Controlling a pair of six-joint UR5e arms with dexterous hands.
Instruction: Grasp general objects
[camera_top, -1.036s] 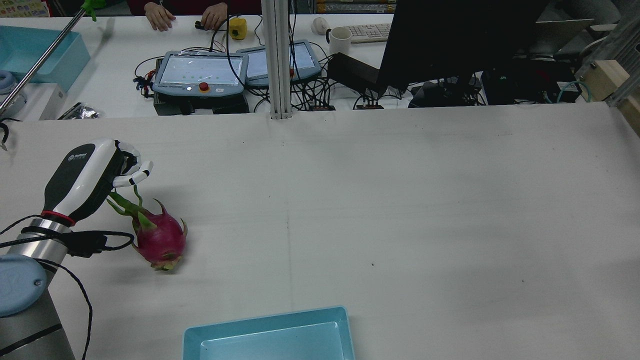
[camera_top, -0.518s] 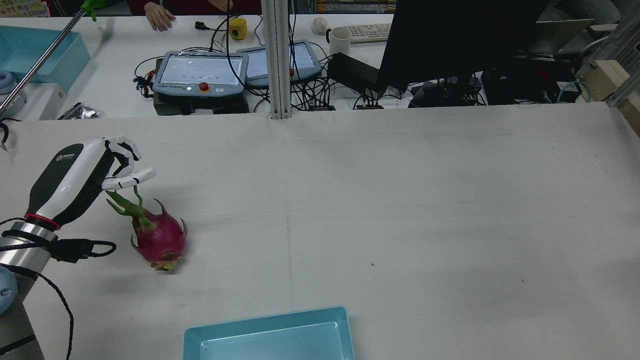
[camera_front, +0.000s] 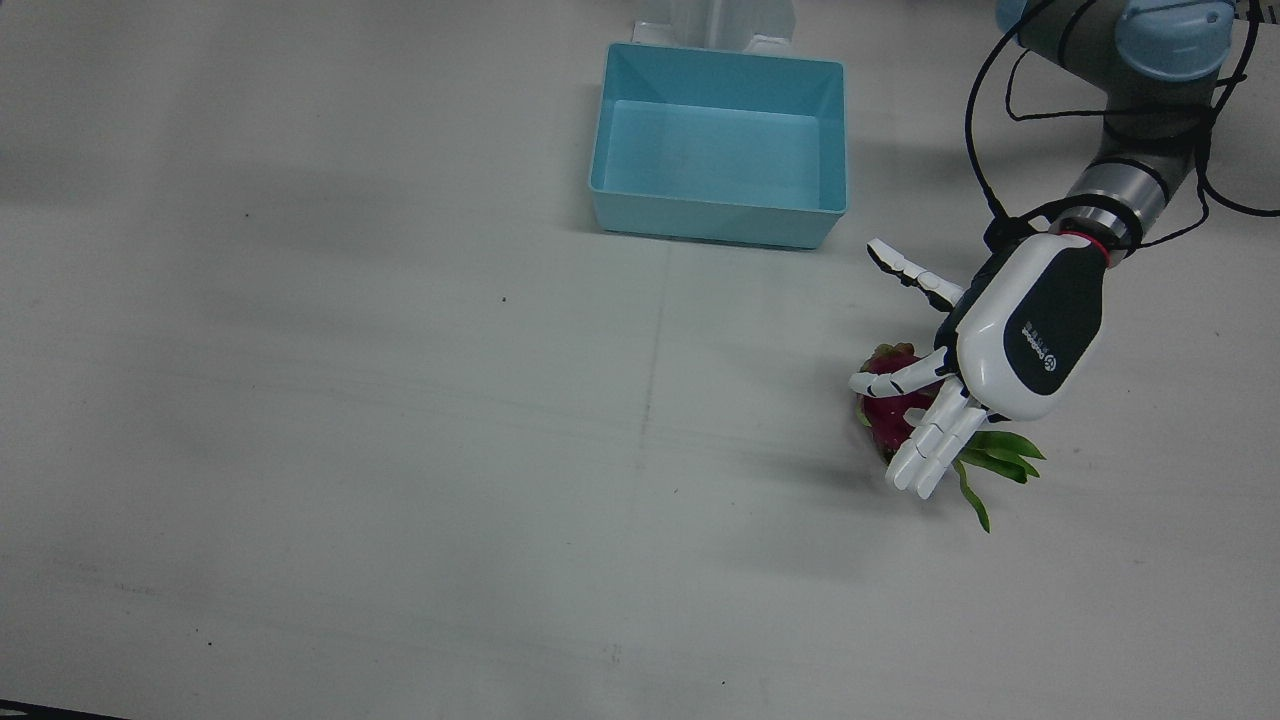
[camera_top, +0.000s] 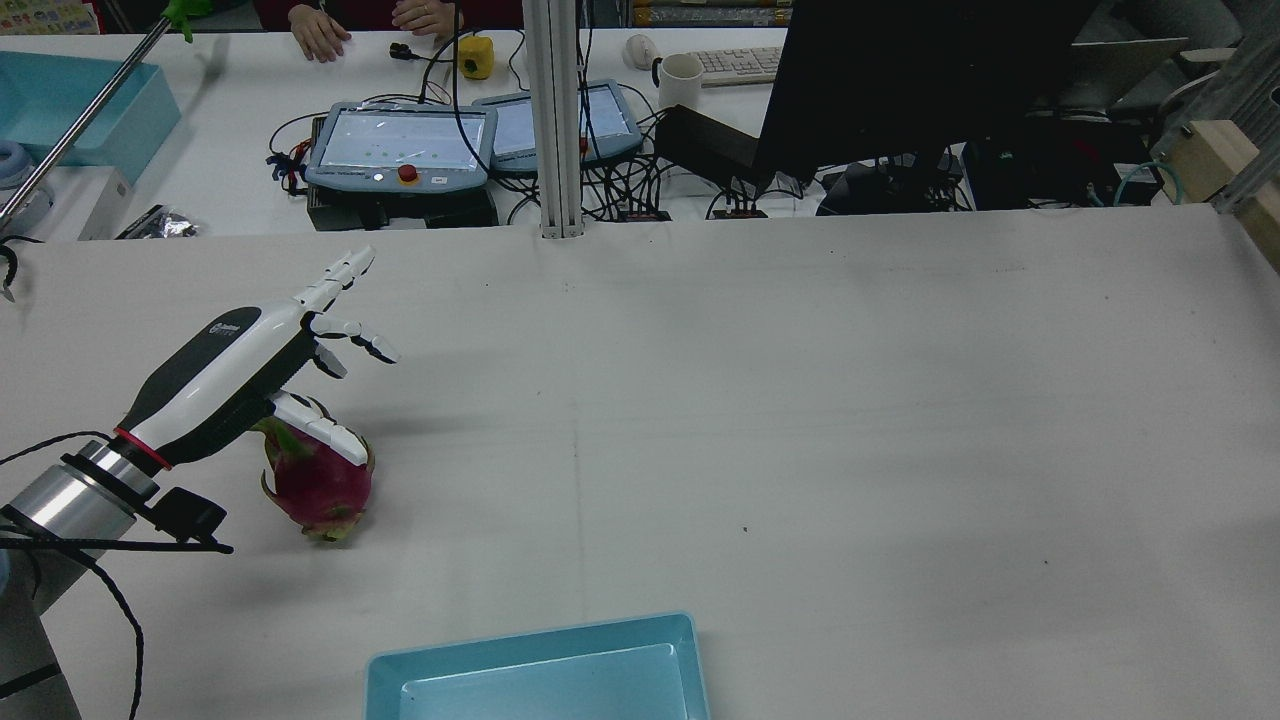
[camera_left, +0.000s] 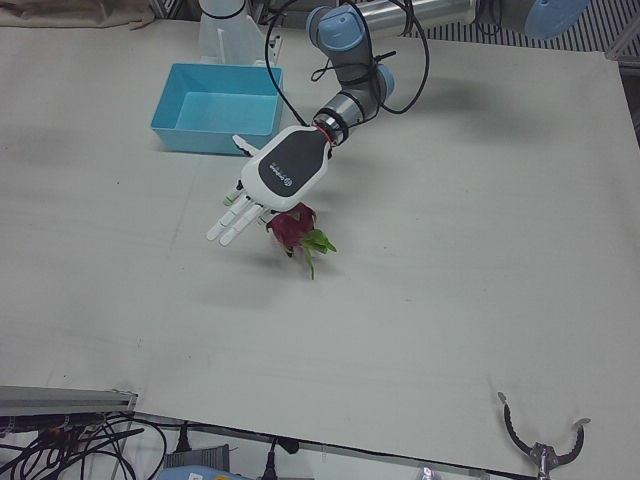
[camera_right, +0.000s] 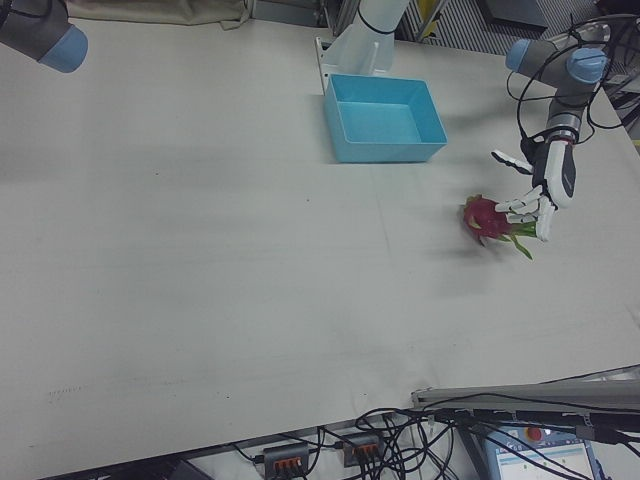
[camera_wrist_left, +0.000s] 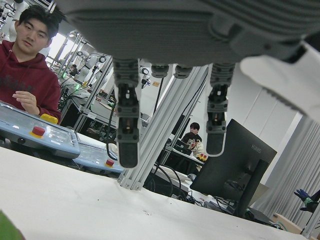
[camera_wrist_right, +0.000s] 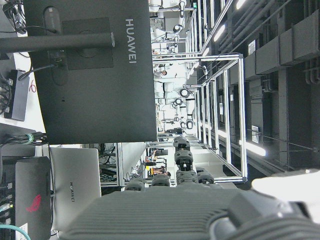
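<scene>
Left hand (camera_front: 1005, 345) spread wide, holding nothing, hovering over dragon fruit (camera_front: 888, 408) on white table (camera_front: 400, 400), palm down. Thumb splayed off toward blue bin (camera_front: 720, 140), other fingers (camera_front: 930, 440) stretched flat past the fruit's far side. Contact with the fruit: cannot tell from any view.

Front view: fruit mostly covered by the hand, only a red sliver plus green leaf tips (camera_front: 1000, 455) poking out beyond the palm.

Rear view: more of fruit (camera_top: 318, 485) visible, sitting below left hand (camera_top: 250, 365), thumb across its top; bin (camera_top: 540, 675) at bottom edge, well apart from the fruit. Also shows teach pendants (camera_top: 400, 145), mug (camera_top: 680, 80), monitor (camera_top: 900, 80) and a person's hands (camera_top: 320, 30) on the far desk, of which only a teach pendant appears in the front cameras.

Left-front view: side angle on left hand (camera_left: 275, 180), fruit (camera_left: 292, 225) just under the palm, leaves toward camera.

Right-front view: same pair at far right, fruit (camera_right: 482, 216) beside left hand (camera_right: 545, 190).

Left hand view: only finger undersides (camera_wrist_left: 127, 120), a person seated beyond the table.

Right hand: seen only from its own camera as a grey blur (camera_wrist_right: 180, 210) with open fingers against background.
</scene>
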